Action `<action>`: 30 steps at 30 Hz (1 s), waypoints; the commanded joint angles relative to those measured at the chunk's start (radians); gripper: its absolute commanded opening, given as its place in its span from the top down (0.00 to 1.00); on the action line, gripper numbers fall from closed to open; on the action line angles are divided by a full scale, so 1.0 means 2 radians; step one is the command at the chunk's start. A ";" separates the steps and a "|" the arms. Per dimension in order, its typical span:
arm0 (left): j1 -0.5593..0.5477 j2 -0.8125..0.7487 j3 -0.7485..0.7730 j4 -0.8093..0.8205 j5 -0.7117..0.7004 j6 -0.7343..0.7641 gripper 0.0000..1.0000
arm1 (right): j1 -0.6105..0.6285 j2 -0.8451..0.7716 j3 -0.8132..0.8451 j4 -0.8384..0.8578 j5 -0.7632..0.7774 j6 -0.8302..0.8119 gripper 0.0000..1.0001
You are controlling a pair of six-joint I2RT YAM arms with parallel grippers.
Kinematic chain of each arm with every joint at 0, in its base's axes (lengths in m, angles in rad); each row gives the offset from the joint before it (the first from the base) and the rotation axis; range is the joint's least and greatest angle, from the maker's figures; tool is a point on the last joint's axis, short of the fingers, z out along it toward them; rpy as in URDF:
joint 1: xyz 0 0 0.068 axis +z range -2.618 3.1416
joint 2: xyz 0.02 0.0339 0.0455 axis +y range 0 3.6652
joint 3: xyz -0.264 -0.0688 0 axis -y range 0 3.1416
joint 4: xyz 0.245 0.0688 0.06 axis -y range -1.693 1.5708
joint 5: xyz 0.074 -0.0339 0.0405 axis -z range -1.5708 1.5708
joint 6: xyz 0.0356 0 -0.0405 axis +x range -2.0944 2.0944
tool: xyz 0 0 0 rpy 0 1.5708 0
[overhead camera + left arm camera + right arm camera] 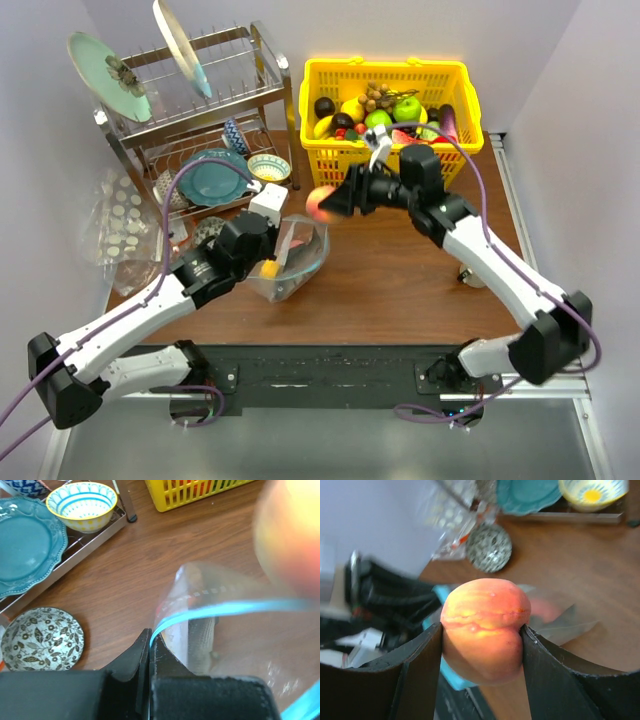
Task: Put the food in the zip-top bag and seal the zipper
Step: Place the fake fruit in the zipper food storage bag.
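Note:
The clear zip-top bag [295, 255] lies open on the brown table, a yellow piece of food [269, 268] inside it. My left gripper [262, 236] is shut on the bag's teal-blue zipper strip [225, 609] and holds the mouth up. My right gripper [328, 203] is shut on an orange-pink peach [485, 625] and holds it in the air just above and behind the bag's mouth. The peach also shows blurred at the top right of the left wrist view [290, 535]. More food fills the yellow basket [385, 108] at the back.
A metal dish rack [200, 110] with plates and bowls stands at the back left. A patterned bowl [41, 639] and a yellow-and-blue bowl [84, 505] sit near the bag. Crinkled dotted plastic [120, 225] lies at the left edge.

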 commanded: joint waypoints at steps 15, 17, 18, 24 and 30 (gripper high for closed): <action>0.003 0.091 0.156 -0.105 0.060 -0.055 1.00 | 0.090 -0.161 -0.126 0.047 -0.002 -0.026 0.66; 0.003 0.093 0.162 -0.108 0.063 -0.058 1.00 | 0.100 -0.150 -0.122 0.049 0.005 -0.025 0.66; 0.002 0.093 0.165 -0.109 0.069 -0.059 1.00 | 0.103 -0.147 -0.121 0.051 0.013 -0.020 0.66; 0.003 0.089 0.174 -0.111 0.098 -0.064 1.00 | 0.111 -0.109 -0.119 0.050 0.094 -0.006 0.73; 0.003 0.076 0.180 -0.109 0.118 -0.071 1.00 | 0.110 -0.091 -0.128 0.082 0.131 0.033 0.56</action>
